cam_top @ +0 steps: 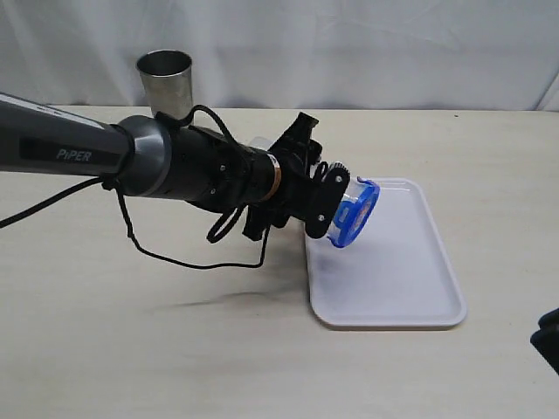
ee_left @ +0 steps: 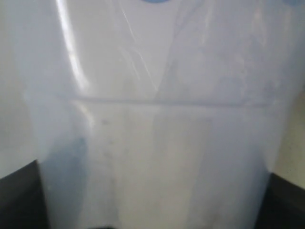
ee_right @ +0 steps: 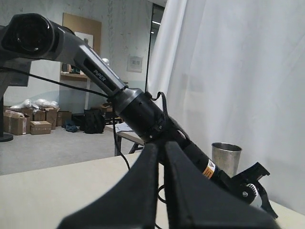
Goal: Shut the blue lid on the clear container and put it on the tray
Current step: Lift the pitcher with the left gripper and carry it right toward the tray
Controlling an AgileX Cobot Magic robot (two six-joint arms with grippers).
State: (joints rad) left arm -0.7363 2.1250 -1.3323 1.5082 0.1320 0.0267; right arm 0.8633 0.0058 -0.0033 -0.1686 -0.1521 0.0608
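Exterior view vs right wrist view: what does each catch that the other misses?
Exterior only: the white tray, and the clear container with the blue lid at its end, held tilted over the tray's edge.
Right wrist only: the right gripper close up, fingers together and holding nothing, plus a room with cardboard boxes.
Both: the left arm and left gripper, the steel tumbler, the table, the white curtain.
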